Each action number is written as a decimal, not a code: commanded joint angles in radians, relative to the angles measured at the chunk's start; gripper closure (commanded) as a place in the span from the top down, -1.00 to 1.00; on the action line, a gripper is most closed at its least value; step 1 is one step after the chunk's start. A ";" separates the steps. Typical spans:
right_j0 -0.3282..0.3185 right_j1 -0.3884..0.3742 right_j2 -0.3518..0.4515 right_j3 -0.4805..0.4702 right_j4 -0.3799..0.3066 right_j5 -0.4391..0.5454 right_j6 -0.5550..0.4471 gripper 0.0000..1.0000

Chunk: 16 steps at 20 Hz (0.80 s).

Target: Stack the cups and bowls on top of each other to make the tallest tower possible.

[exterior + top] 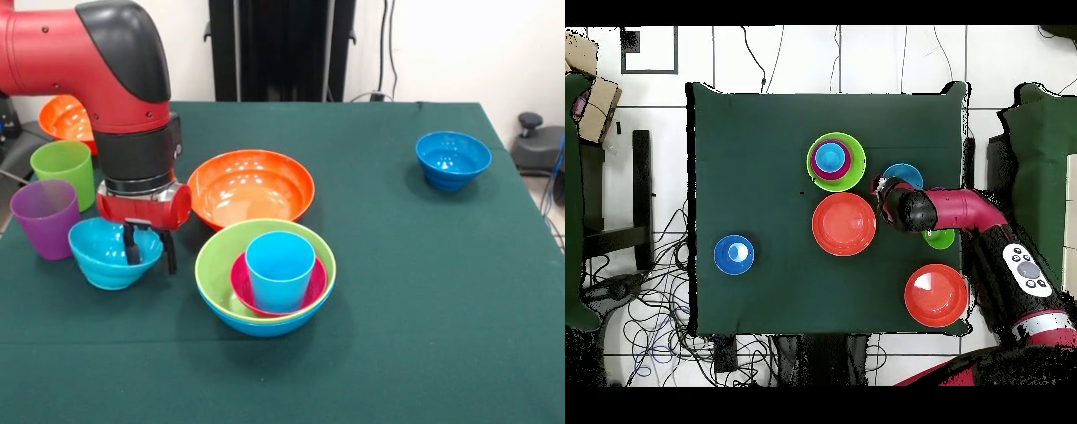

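The tower (265, 305) stands at the table's middle front: a large blue bowl, a lime green bowl (212, 265), a small magenta bowl (240, 284) and the light blue cup (280, 269) on top; it also shows in the overhead view (835, 161). My gripper (148, 250) is open and hangs at the small cyan bowl (106, 256). One finger (131, 246) is inside the bowl and the other is outside its right rim. The purple cup (44, 218) and the lime green cup (64, 170) stand left of it. In the overhead view my gripper (887, 188) is beside the cyan bowl (905, 176).
A large orange bowl (252, 187) sits just behind the tower, close to my gripper. A second orange bowl (64, 117) is at the far left behind my arm. A small dark blue bowl (453, 159) sits alone at the right. The table edge (18, 265) is near the cups.
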 commanded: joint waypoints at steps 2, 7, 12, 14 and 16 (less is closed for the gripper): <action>0.013 0.055 -0.039 -0.027 -0.076 0.053 -0.218 -1.00; 0.010 0.057 -0.032 -0.032 -0.065 0.068 -0.227 -1.00; -0.001 0.057 -0.020 -0.028 -0.052 0.081 -0.243 -1.00; -0.003 0.056 -0.017 -0.027 -0.051 0.082 -0.245 -1.00; -0.006 0.056 -0.012 -0.027 -0.046 0.090 -0.249 -1.00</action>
